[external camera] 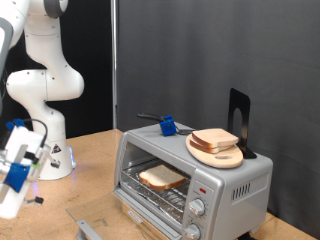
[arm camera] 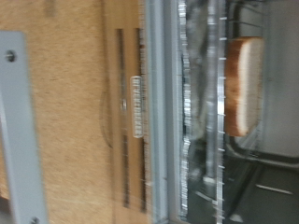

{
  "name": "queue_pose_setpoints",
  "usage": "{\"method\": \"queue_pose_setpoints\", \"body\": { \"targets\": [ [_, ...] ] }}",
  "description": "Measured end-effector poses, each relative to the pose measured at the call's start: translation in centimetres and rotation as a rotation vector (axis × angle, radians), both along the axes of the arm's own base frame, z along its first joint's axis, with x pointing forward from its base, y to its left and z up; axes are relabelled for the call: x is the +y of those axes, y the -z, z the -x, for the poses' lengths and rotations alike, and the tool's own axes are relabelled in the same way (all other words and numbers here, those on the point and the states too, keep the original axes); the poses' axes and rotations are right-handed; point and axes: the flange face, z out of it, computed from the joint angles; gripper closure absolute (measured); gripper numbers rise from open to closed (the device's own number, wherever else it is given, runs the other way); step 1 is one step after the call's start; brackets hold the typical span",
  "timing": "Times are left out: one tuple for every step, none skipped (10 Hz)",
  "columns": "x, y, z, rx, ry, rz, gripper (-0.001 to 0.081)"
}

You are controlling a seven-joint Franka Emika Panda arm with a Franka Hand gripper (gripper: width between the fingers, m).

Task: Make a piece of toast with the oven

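Jaws open. Gripper (external camera: 16,172) empty, near worktop's left edge, apart from oven (external camera: 190,176). Piece of toast (external camera: 161,179) on rack, door (external camera: 118,226) down. Loading apparently done; door unshut, knobs (external camera: 197,208) unreached.

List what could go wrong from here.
1. The oven door hangs open with a toast on the rack; the hand, low at the exterior view's left, might hit the door.
2. More bread sits on a plate on the oven; a jolt could slide it off.
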Motion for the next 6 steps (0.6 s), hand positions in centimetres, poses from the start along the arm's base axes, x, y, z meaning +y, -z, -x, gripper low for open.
{"method": "queue_pose_setpoints", "body": {
  "targets": [
    [0.4, 1.4, -0.3, -0.002, 0.000, 0.016, 0.0124],
    [0.8, 2.8, -0.4, -0.005, 0.001, 0.036, 0.0124],
    [1.2, 4.1, -0.4, -0.006, -0.002, 0.050, 0.0124],
    [1.5, 5.2, -0.4, -0.003, -0.011, 0.058, 0.0124],
    [1.8, 6.1, -0.3, -0.002, -0.019, 0.061, 0.0124],
    [2.1, 6.9, -0.2, -0.001, -0.026, 0.065, 0.0124]
  ]
}}
